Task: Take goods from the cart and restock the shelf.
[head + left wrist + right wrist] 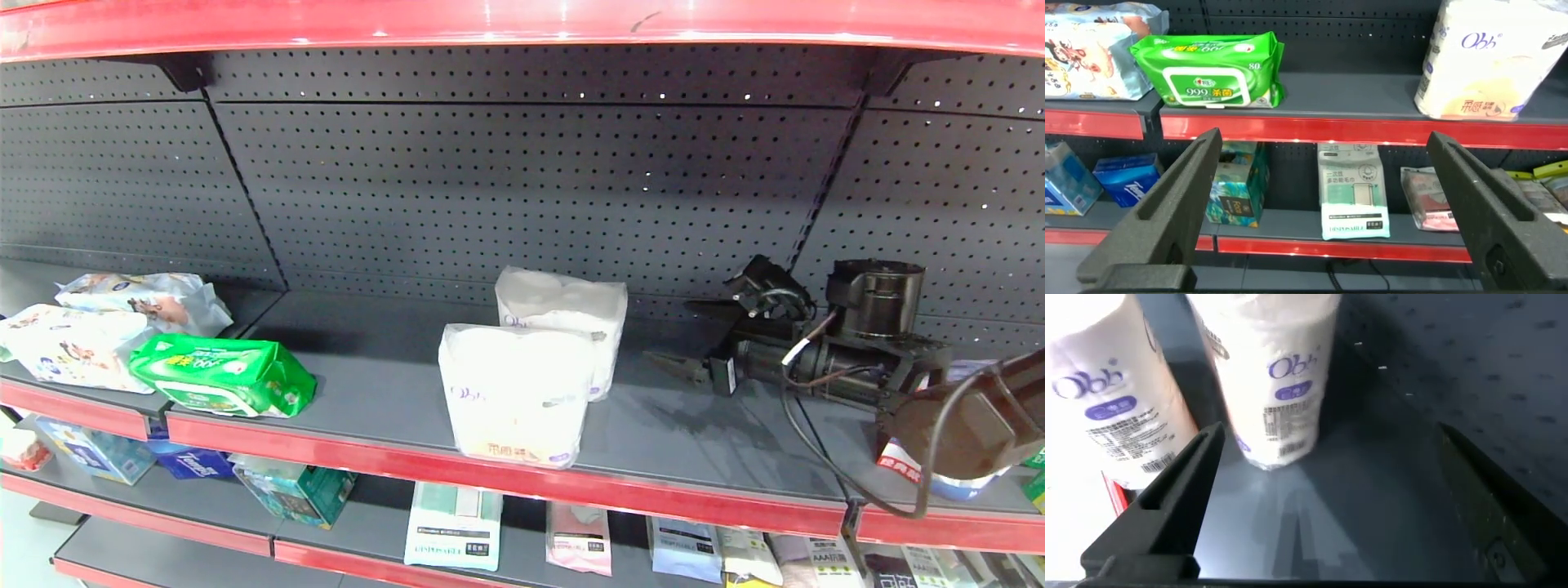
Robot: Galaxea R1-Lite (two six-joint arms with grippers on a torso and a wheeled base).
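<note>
Two white tissue packs stand on the grey shelf with the red lip: a front pack at the edge and a rear pack just behind it. My right gripper lies low over the shelf to the right of them, open and empty, fingers pointing at the rear pack. In the right wrist view the gripper frames the rear pack, with the front pack beside it. My left gripper is open and empty in front of the shelf lip, below the front pack.
A green wipes pack and two pale printed packs lie at the shelf's left. A perforated back panel and a red upper shelf edge bound the space. Boxes and sachets fill the lower shelf.
</note>
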